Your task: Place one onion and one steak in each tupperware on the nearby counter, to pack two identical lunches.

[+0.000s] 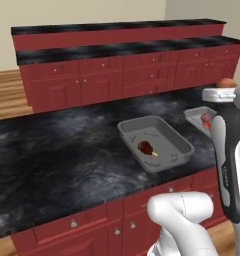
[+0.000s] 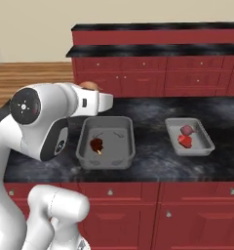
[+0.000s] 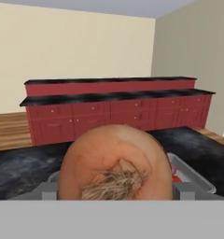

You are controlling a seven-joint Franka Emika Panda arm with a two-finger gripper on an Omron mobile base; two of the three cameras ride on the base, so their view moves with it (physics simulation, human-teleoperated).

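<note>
My gripper is shut on the orange-brown onion, which bulges between the fingers in the hand view. The held onion hangs high above the counter, over its right part near the small tupperware. The large dark grey tupperware holds the dark steak with its pale stub. The small light tupperware holds the purplish onion and the bright red steak. From the right base view the held onion peeks over my forearm.
The long two-tiered red counter run stands behind, across a strip of wooden floor. My own forearm rises in front of the small container. Black stone stretches bare left of the large container.
</note>
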